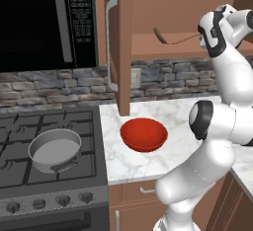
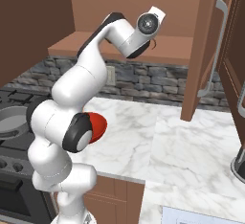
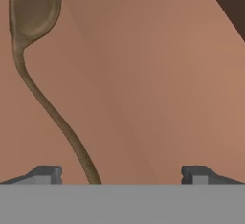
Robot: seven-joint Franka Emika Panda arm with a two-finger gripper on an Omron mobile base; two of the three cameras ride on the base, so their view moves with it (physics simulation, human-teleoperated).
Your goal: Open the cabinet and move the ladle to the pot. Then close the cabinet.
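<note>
The cabinet (image 1: 122, 42) stands open, its left door swung out edge-on toward me; in the right base view the other door (image 2: 206, 50) hangs open too. The dark-brown ladle (image 1: 173, 39) lies on the cabinet's lower shelf (image 1: 163, 48). In the hand view the ladle (image 3: 48, 108) has its scoop at the upper left, and its handle runs down to just inside the left fingertip (image 3: 45, 174). My gripper (image 3: 122, 175) is open over the shelf at the handle's end, holding nothing. The hand (image 1: 201, 33) is reaching into the cabinet. The grey pot (image 1: 54, 150) sits on the stove.
A red bowl (image 1: 143, 134) rests on the marble counter (image 1: 178, 111) below the open door. A black microwave (image 1: 44, 22) hangs left of the cabinet, above the stove (image 1: 49, 126). The open doors jut out over the counter on both sides of the arm.
</note>
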